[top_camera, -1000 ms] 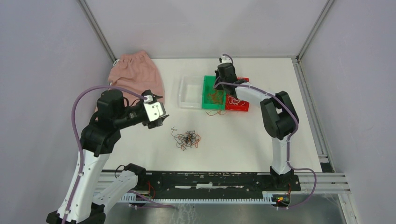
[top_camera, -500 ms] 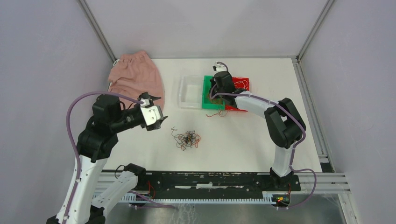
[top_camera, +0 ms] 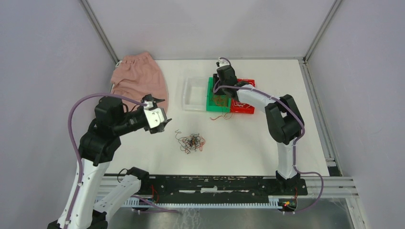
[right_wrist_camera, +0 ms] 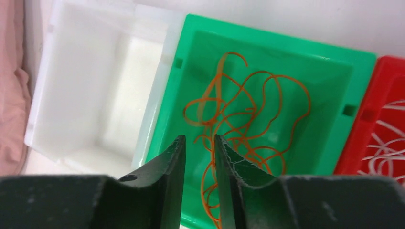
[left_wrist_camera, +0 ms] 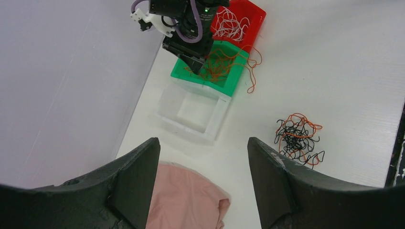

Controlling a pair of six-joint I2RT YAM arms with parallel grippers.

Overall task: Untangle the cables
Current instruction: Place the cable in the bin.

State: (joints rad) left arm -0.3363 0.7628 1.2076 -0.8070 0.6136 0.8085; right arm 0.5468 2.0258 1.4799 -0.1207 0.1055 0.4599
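Observation:
A tangled clump of black and orange-red cables (top_camera: 191, 142) (left_wrist_camera: 298, 138) lies on the white table. More orange cables (right_wrist_camera: 243, 109) (top_camera: 220, 99) fill the green bin (right_wrist_camera: 334, 67), some trailing over its front edge (left_wrist_camera: 250, 81). White cables (left_wrist_camera: 231, 26) (right_wrist_camera: 384, 143) lie in the red bin (top_camera: 247, 98). My right gripper (right_wrist_camera: 199, 139) (top_camera: 222, 87) hovers over the green bin, jaws parted by a narrow gap, nothing clamped. To the left of the clump, my left gripper (left_wrist_camera: 203, 143) (top_camera: 161, 119) hangs wide open and empty.
An empty clear-white bin (top_camera: 193, 94) (right_wrist_camera: 95, 86) sits left of the green one. A pink cloth (top_camera: 138, 76) (left_wrist_camera: 184, 200) lies at the back left. Grey walls and metal frame posts close the table at the back and sides.
The right gripper shifted slightly left over the green bin and its jaws parted from shut. The left arm drew back a little to the left, then held still.

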